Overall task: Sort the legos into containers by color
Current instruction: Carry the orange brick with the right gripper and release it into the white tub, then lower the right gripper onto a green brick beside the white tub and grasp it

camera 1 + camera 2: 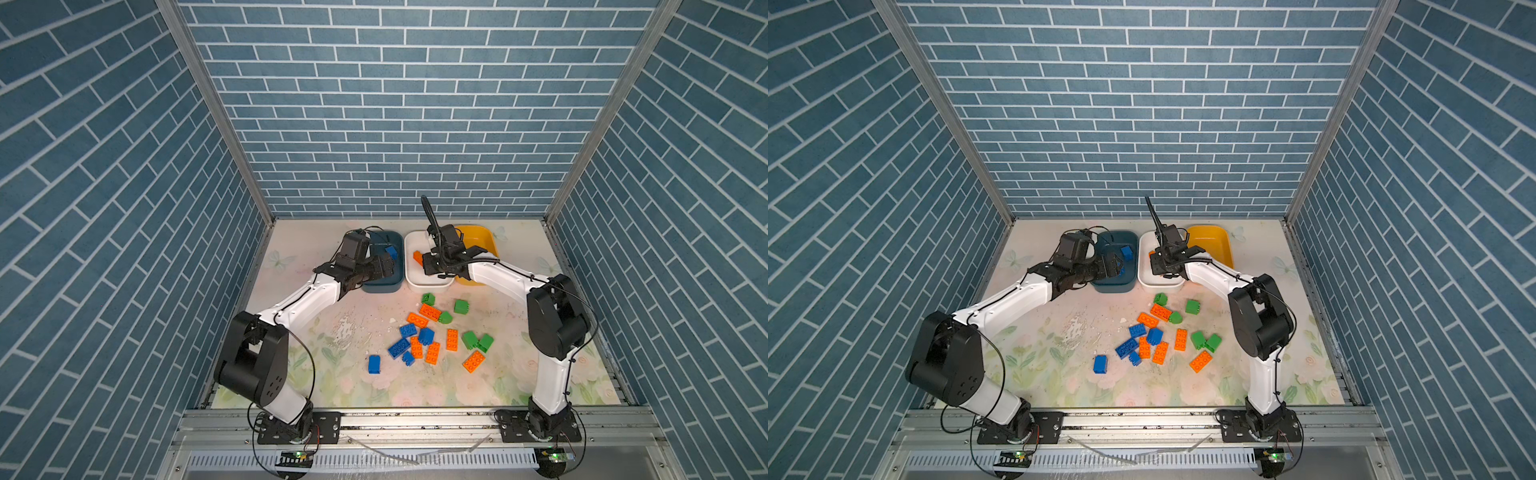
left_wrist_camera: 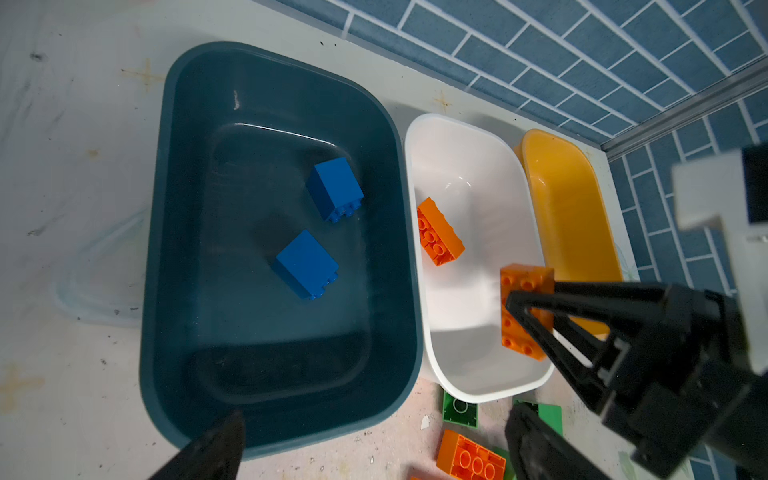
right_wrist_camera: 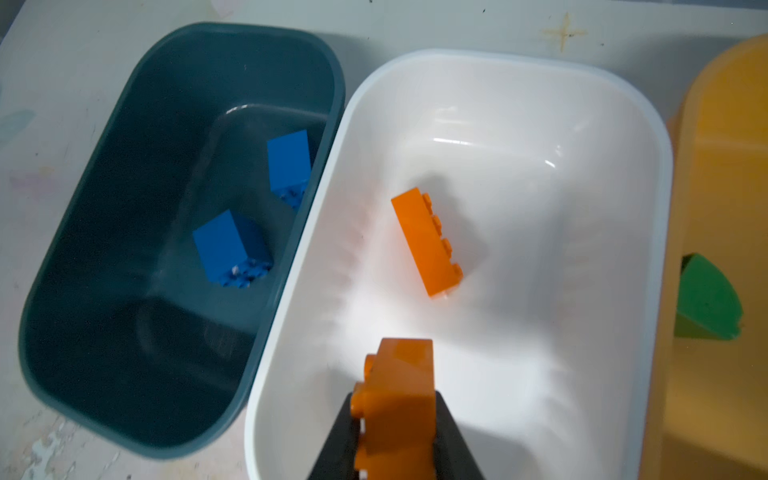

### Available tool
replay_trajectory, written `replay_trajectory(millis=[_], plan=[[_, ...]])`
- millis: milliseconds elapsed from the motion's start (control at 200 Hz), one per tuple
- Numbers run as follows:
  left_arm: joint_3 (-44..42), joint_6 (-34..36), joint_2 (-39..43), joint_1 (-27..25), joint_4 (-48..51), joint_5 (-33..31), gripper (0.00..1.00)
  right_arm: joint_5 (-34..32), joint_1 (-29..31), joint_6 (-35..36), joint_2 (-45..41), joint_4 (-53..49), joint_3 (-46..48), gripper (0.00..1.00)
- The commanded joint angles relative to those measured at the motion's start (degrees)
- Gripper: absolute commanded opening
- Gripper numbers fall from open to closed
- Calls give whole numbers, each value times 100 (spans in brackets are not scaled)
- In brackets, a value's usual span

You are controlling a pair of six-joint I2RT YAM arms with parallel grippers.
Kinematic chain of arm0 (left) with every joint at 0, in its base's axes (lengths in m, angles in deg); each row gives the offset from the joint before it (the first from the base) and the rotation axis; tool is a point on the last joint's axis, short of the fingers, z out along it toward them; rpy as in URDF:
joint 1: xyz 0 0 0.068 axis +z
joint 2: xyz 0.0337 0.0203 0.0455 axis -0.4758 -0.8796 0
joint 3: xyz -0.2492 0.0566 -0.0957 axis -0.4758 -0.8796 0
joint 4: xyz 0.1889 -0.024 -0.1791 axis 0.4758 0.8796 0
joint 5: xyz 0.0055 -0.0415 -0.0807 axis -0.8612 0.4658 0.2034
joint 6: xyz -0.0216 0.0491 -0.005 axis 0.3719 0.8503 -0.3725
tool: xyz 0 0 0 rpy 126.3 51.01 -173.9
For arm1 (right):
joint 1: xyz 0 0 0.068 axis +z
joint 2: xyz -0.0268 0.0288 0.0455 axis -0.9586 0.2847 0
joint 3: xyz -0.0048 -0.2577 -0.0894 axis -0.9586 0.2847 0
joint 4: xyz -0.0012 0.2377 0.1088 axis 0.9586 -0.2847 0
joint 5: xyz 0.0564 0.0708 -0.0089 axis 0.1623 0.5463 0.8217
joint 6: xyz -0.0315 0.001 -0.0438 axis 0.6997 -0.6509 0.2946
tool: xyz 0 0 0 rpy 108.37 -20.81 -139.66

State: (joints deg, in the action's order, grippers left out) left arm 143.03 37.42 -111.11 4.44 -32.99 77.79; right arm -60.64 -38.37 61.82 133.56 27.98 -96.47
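Sorted: two blue bricks (image 2: 336, 189) in teal tub (image 2: 178, 232), orange brick (image 3: 426, 243) in white tub (image 3: 540, 104), green piece (image 3: 706, 295) in yellow tub (image 3: 715, 174). Second brick (image 3: 399, 374) is pinched by right gripper (image 3: 395, 419) over white tub; left gripper (image 1: 385, 266) is spread, empty. Pile (image 1: 432, 336) is left on table (image 1: 332, 382)

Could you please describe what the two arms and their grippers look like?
The left arm and right arm each have glossy white link shells between bulky matte black joint housings, with thin black cables looping alongside. The left gripper and right gripper are black; the right's jaws show as skeletal triangular frames. A ribbed black hose rises at the right wrist.
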Motion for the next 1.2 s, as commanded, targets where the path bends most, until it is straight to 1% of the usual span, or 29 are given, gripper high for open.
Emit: replay_trajectory(millis=[0, 135, 185, 255, 330, 415, 515, 550, 570, 585, 600, 610, 620, 710, 780, 840, 920, 995, 1085, 1195], plan=[[-202, 88, 153, -55, -153, 137, 99, -431, -37, -216, 434, -821, -855, 20], [-240, 65, 175, -120, -152, 117, 99, -309, -64, -85, 912, -1071, -1549, 23], [-240, 74, 167, -141, -152, 110, 99, -220, -55, -19, 1019, -1159, -1762, 30], [-240, 111, 178, -181, -134, 76, 99, -144, -55, 55, 953, -1143, -1793, 39], [-227, 248, 221, -277, -110, -34, 99, -77, -55, 158, 623, -890, -1456, 48], [-191, 452, 249, -500, -61, -288, 99, -10, -56, 182, 72, -486, -711, 56], [-140, 468, 200, -717, -83, -420, 99, -96, -64, 46, -598, -189, 226, 65], [-107, 445, 164, -769, -95, -435, 99, -187, -68, -57, -810, -137, 543, 71], [-81, 443, 141, -805, -99, -439, 99, -238, -61, -119, -947, -101, 727, 76], [-63, 443, 127, -846, -89, -450, 99, -259, -58, -163, -1039, -60, 864, 81], [-38, 443, 100, -883, -90, -471, 99, -294, -57, -214, -1132, -33, 1002, 95], [-21, 450, 92, -904, -80, -488, 99, -333, -55, -249, -1194, -15, 1093, 98], [-5, 445, 68, -933, -85, -510, 99, -358, -62, -284, -1251, 7, 1155, 99], [172, 494, -94, -1189, -64, -584, 99, -673, -63, -654, -1808, 274, 2002, 99], [304, 487, -243, -1330, -84, -535, 99, -920, -79, -1011, -2244, 682, 2727, 99], [393, 480, -378, -1422, -129, -447, 99, -929, -147, -1242, -2555, 1006, 3250, 99], [494, 479, -502, -1541, -212, -352, 99, -794, -262, -1338, -2761, 1099, 3654, 99], [583, 488, -585, -1632, -211, -341, 99, -601, -366, -1231, -2813, 981, 3827, 98], [651, 470, -653, -1668, -199, -312, 99, -256, -447, -790, -2717, 838, 3900, 96], [667, 478, -683, -1668, -207, -262, 99, -269, -445, -318, -2418, 304, 3626, 94]])
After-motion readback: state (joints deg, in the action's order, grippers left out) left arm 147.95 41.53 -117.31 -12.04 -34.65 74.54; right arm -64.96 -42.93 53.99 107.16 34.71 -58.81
